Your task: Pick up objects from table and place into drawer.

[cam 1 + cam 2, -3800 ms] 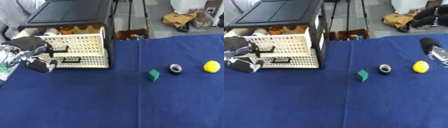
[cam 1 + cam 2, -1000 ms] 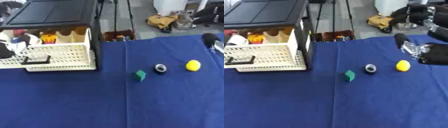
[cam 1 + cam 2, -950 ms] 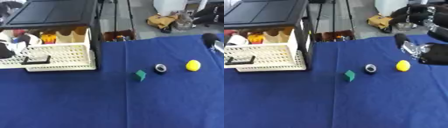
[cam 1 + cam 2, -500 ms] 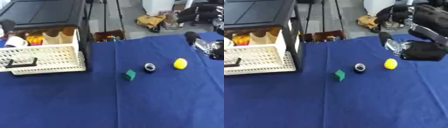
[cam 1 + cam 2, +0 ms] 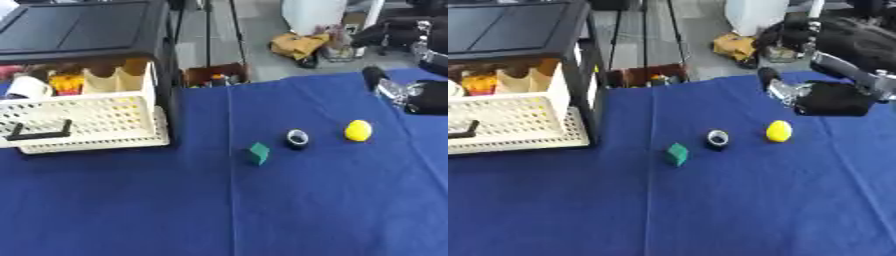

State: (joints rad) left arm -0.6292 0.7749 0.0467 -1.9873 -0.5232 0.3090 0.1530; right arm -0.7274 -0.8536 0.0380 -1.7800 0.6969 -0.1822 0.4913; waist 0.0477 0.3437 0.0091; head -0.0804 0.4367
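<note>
- Right hand (image 5: 820, 97) hangs above the tabletop (image 5: 710, 210), just beyond the yellow ball (image 5: 778, 131); its fingers are spread.
- Black ring (image 5: 717, 139) lies between the ball and the green block (image 5: 677, 153).
- White drawer (image 5: 83, 122) stands pulled out of the black cabinet (image 5: 87, 30), with things inside.
- No readable writing shows.

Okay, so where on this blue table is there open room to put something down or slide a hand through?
The near part of the blue cloth, below the green block, black ring and yellow ball, is bare. So is the strip between the white drawer and the block. It is mostly open around ring and ball, where the right hand hovers.
</note>
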